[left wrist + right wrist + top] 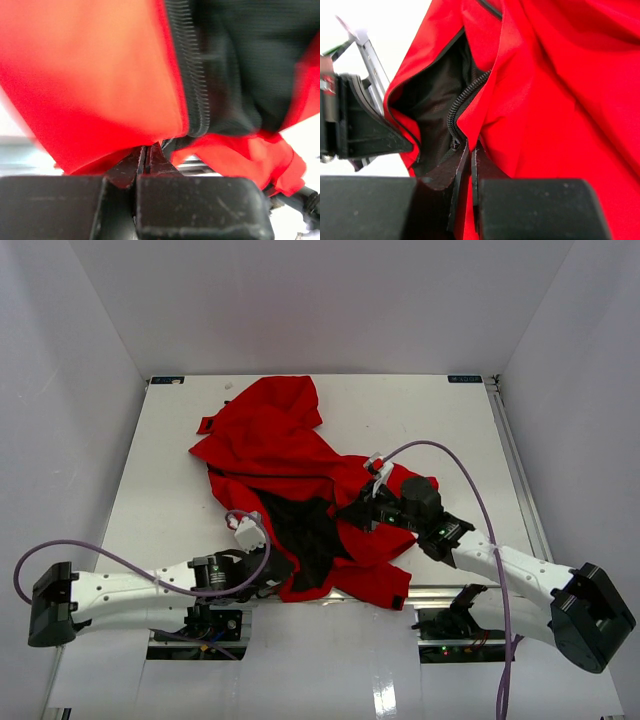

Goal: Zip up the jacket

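The jacket (275, 445) is lying crumpled across the middle of the table (450, 430), its front falling open so that the black lining (300, 525) is showing on the side nearest the arms. The left arm (120, 588) is working at the near hem; in its wrist view the jaws are pressing together on a fold of red fabric just below the foot of one zipper row (192, 75). The right arm (510, 565) is holding the opposite front edge; its jaws are likewise clamping the red cloth right beside the lower end of the other zipper row (464, 97), with lining just behind it. Whether a slider is sitting at either end is something I cannot tell.

The step in hand is probably the bringing together of the two front edges, so that their bottom ends can be mated. Doing it well is looking like a matter of drawing the two pinches toward each other low over the table, with the hem ends level; each row should be running straight and untwisted, teeth facing teeth; the lining should be staying clear of the track, since loose cloth there is likely to be jamming the start; a slow pull is suiting soft fabric, which is apt to be slipping out of a narrow pinch.
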